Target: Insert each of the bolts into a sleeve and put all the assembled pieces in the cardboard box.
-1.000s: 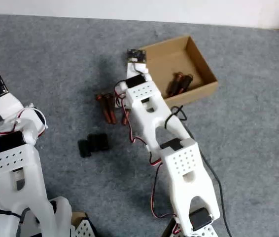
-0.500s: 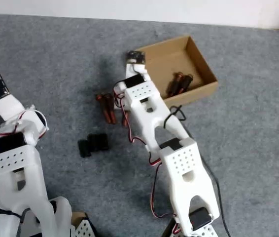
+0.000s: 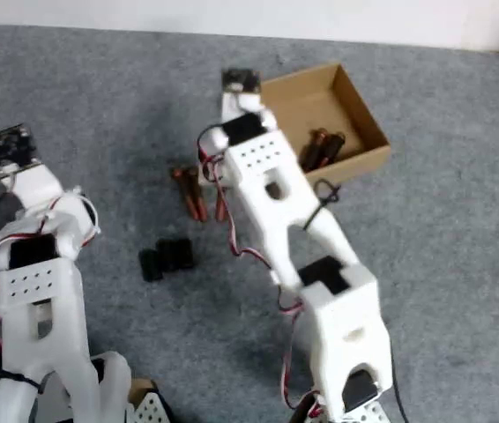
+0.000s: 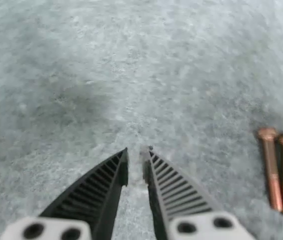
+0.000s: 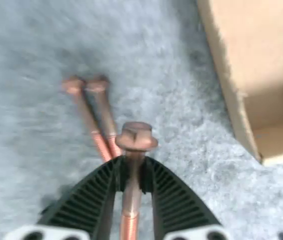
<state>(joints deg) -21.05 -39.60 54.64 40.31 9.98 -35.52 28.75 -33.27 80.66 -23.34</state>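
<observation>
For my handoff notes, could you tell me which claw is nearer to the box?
Right. The right claw, gripping a bolt, is beside the box; the left claw is far off, beyond the loose bolts.

Soft, even light is falling on the grey carpet (image 3: 443,264). A faint shadow is lying left of the right arm (image 3: 267,185), another beside the cardboard box (image 5: 231,75). The bolt (image 5: 135,136) held by the right gripper (image 5: 133,162) is catching a dull sheen on its head.
</observation>
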